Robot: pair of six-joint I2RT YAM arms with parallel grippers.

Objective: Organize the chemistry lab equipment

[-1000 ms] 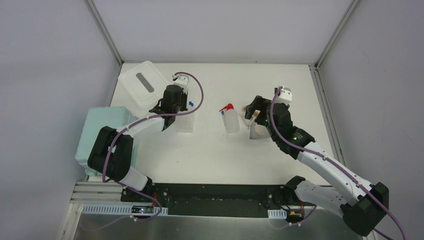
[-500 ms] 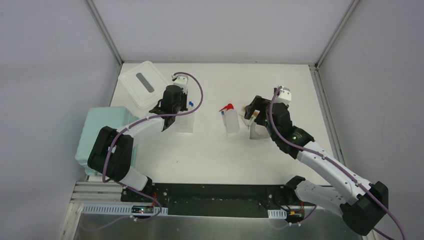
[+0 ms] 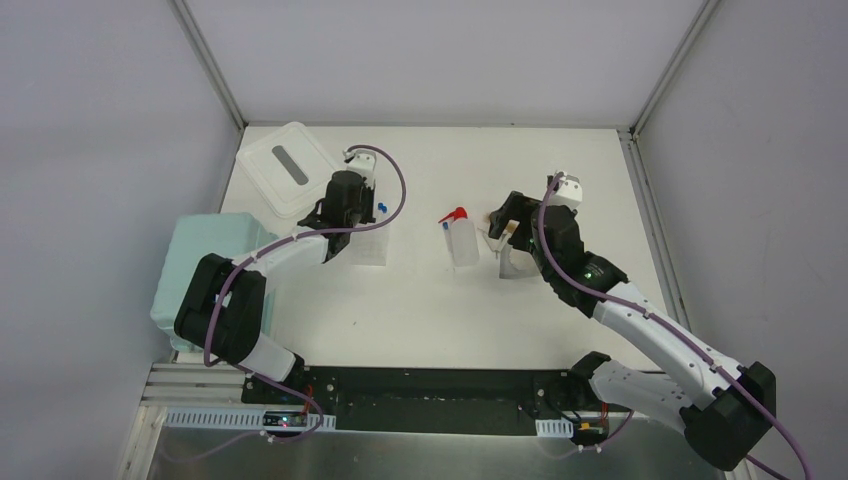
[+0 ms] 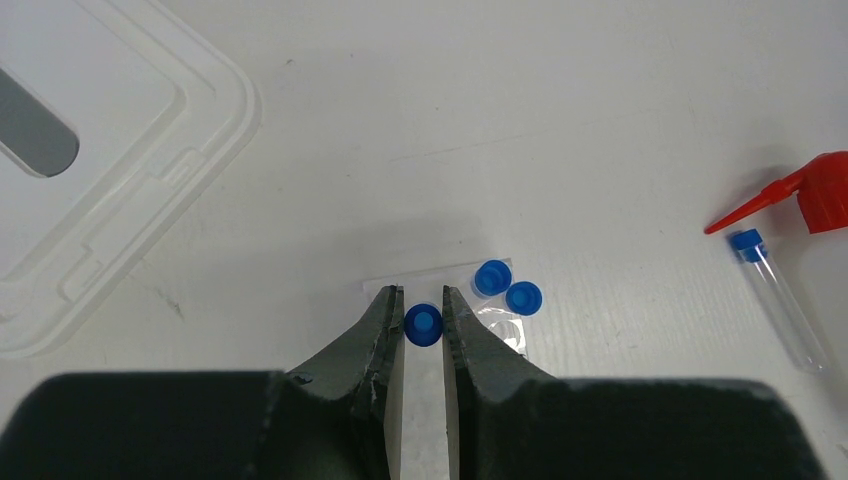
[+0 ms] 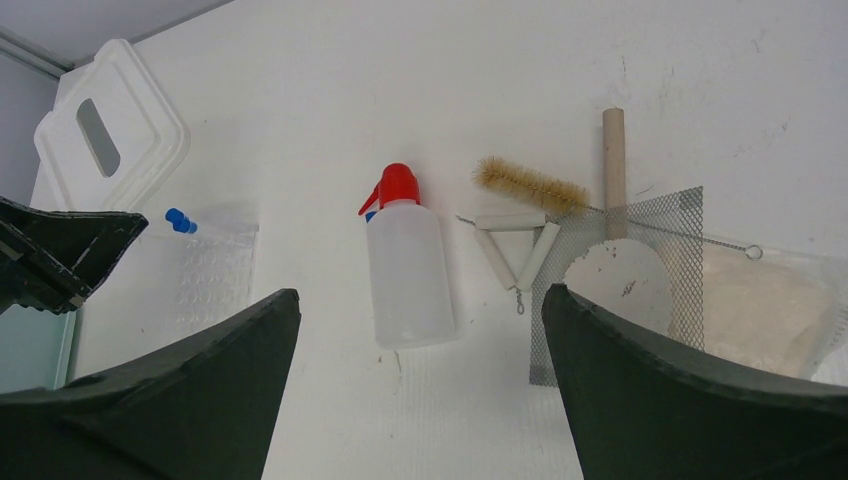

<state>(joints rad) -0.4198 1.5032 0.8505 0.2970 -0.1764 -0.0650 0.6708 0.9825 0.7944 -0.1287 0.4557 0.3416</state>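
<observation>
Your left pincer (image 4: 421,298) is clenched on the cap of a blue-capped tube (image 4: 423,325) standing in the clear rack (image 3: 368,246), left of the middle of the worktop (image 3: 420,310). Two more capped tubes (image 4: 491,277) stand just right of it. Your right pincer (image 3: 506,215) hangs released and wide, gripping nothing, with the squeeze bottle (image 5: 408,275) and bristle brush (image 5: 528,185) below it. A loose tube (image 4: 778,300) lies beside the bottle.

The translucent white plastic squeeze bottle (image 5: 408,270) has a red spout. Left of it, small clear plastic tubes (image 4: 523,298) wear blue caps, and the clear rectangular rack (image 5: 215,285) shows rows of round wells. Right of it lie a grey criss-cross wire mesh square (image 5: 690,250) and a tan bristle brush (image 5: 528,185)
</observation>
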